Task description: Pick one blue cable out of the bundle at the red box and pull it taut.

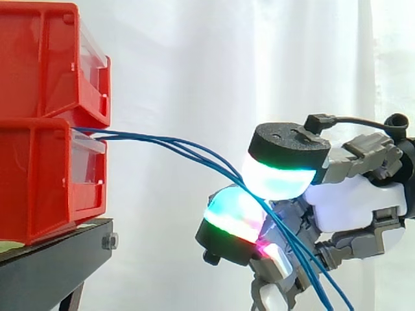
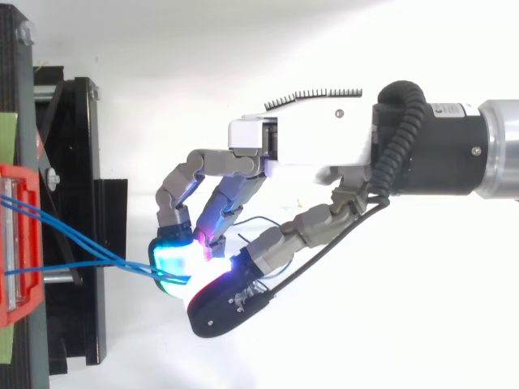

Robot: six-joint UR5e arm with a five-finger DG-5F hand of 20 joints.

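Bundle of blue cables (image 1: 194, 154) out of the gap between the two stacked red bins (image 1: 39, 175), at the front face of the lower one. Slightly fanned at the bins, drawn together farther out, sloping down toward the hand (image 1: 353, 201). Gently bowed on that stretch rather than straight. Judged partly tensioned, not yet taut. Past the hand, on the side away from the bins, hanging loose and down out of view.

Fingers curled. Two thick fingertips (image 1: 279, 175) closed on each other with cable between them, one above, one beneath. Pinch set well clear of the bins, probably to leave a free run of cable to tension. Cannot tell whether one strand or several caught between the pads. Seen from above, all strands from the bins converging at the same glowing tip. Other fingers bent alongside, holding nothing visible.

Bins seated on black stand (image 1: 45, 265), likely the fixed anchor for the pull.

Next, by judgement: isolate a single strand, then draw away from the bins. Risk: whole bundle dragged together.
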